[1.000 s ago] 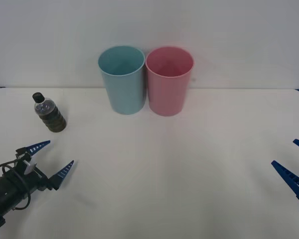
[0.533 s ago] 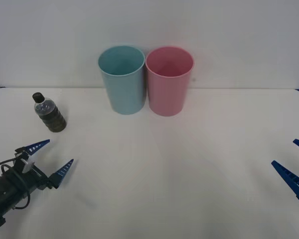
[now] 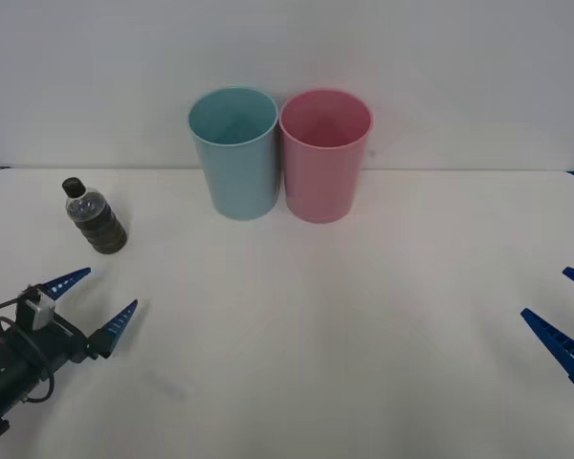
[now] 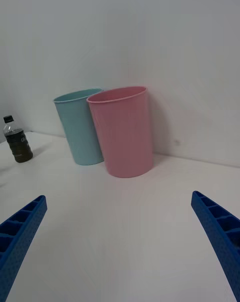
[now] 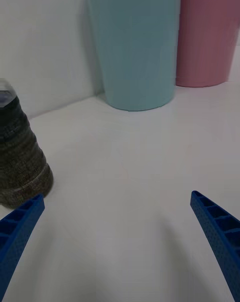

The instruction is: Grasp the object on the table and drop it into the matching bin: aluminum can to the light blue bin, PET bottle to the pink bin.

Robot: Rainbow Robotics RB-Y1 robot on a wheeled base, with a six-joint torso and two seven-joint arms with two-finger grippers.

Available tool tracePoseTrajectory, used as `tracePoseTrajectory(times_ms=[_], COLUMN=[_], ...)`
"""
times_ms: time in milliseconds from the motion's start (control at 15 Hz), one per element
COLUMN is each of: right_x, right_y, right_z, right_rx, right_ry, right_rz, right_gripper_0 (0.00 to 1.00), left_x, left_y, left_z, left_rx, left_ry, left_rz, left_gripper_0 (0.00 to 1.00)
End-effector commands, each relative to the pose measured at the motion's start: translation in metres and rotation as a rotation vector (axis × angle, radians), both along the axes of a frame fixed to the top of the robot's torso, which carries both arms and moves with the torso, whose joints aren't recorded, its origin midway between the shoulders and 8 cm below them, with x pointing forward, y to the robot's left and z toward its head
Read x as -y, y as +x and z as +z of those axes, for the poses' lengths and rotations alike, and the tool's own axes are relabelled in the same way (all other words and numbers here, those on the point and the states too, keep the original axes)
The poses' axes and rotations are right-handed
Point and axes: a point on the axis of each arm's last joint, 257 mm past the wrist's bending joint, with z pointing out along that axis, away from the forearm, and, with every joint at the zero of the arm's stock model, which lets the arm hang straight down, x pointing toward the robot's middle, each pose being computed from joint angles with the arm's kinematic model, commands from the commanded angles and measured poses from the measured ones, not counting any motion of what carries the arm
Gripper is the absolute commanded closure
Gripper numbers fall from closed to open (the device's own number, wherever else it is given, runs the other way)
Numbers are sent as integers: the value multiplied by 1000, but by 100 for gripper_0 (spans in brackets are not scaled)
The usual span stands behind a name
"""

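Observation:
A small PET bottle (image 3: 97, 219) with a black cap and dark olive body stands upright at the far left of the white table (image 3: 325, 316); it also shows as the bottle (image 5: 20, 157) and the bottle (image 4: 16, 140). My left gripper (image 3: 88, 301) hovers open just in front of it, nothing between its fingers. At the back centre the light blue bin (image 3: 234, 153) and the pink bin (image 3: 324, 155) stand side by side, touching. My right gripper (image 3: 566, 320) waits open at the right edge.
A plain white wall rises right behind the bins. A black cable loops off the left wrist (image 3: 5, 349). Wide bare tabletop lies between the two arms and in front of the bins.
The left gripper has barely moved, still open. The bottle, both bins and the right arm have not moved.

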Motion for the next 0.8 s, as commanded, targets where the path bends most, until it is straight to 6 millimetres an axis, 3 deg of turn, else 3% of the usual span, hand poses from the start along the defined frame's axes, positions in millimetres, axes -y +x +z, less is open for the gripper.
tracePoseTrajectory(times_ms=[67, 800], right_x=[0, 0], right_y=[0, 0], right_z=[0, 0], right_rx=[0, 0], right_ry=[0, 0], right_rz=[0, 0], right_gripper_0=[0, 0], left_x=[-5, -41], left_y=[-3, -6], left_z=[5, 14], left_rx=[0, -5], left_ry=[-69, -276], left_rz=[22, 175], left_gripper_0=[0, 0])
